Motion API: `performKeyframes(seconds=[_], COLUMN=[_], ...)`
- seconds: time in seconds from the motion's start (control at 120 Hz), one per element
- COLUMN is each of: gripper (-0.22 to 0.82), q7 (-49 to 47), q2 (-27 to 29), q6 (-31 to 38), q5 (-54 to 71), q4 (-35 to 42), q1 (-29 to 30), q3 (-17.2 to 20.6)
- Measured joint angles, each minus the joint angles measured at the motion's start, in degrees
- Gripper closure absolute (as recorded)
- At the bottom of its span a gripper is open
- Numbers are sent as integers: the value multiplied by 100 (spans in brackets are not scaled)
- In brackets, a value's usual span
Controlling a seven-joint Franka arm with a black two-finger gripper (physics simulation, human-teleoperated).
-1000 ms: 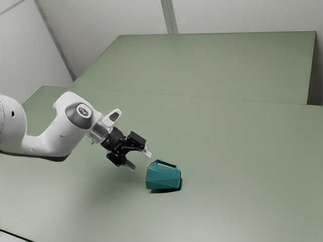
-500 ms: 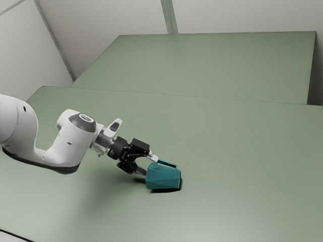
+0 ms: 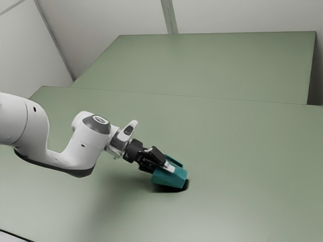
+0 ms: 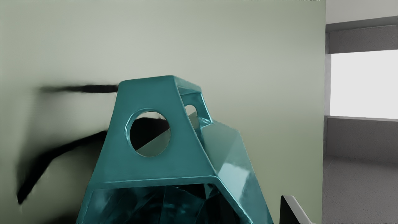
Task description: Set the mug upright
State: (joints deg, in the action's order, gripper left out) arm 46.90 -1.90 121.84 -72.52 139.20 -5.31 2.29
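A faceted teal mug with a handle (image 3: 175, 178) has tilted and seemingly lifted off the green bench (image 3: 242, 166), its wall apparently pinched by the black two-finger gripper (image 3: 165, 170); righting it remains

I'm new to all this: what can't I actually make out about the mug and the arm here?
- Deep inside of the mug: wrist view, cut off by the bottom edge.
- Rest of its opening: wrist view, cut off by the bottom edge.
- Whether its underside touches the table: exterior view, dark shadow.
- Where the arm begins: exterior view, cut off by the left edge.
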Motion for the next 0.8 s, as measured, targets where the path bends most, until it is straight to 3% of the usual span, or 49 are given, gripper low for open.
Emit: performKeyframes(seconds=[0.192, 0.367, 0.533, 0.8], gripper=[71, 76, 77, 78], q7=[192, 304, 320, -626], q2=[47, 118, 676, 843], q6=[42, 119, 186, 193], q5=[23, 34, 130, 3647], q4=[-5, -5, -10, -1257], q1=[212, 326, 210, 141], q3=[5, 44, 41, -38])
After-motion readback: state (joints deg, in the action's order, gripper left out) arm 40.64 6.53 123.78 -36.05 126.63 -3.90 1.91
